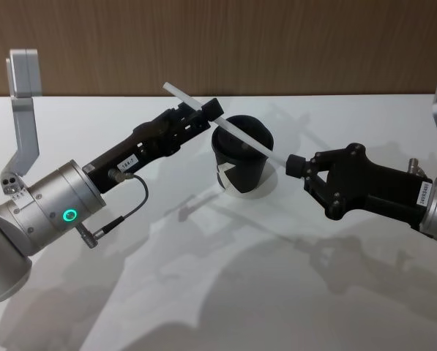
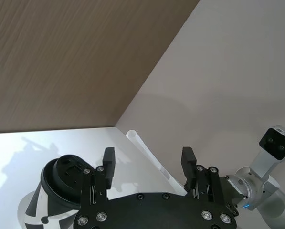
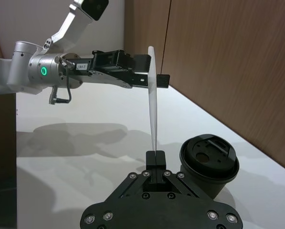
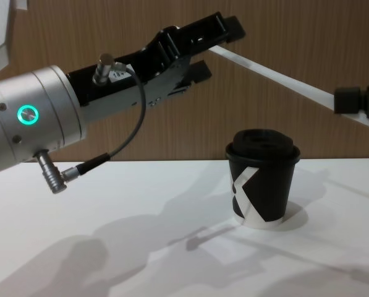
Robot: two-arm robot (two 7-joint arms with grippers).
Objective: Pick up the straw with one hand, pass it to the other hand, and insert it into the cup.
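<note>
Pinching the straw [image 1: 236, 131] by its lower end, the right gripper [image 1: 295, 165] sits clamped just right of the cup [image 1: 241, 174] on the table [image 1: 203, 278]. The straw slants up over the cup's lid, passing between the spread fingers of the left gripper [image 1: 209, 115] beyond.

Left gripper [image 1: 209, 113] reaches in from the lower left on a silver wrist [image 1: 53, 201], green ring lit, angled up toward centre, fingers [image 2: 109, 162] spread apart with the straw [image 1: 241, 134] between them. Right gripper [image 1: 294, 165] comes in from the right edge, fingers pinched tight on the straw's end.
</note>
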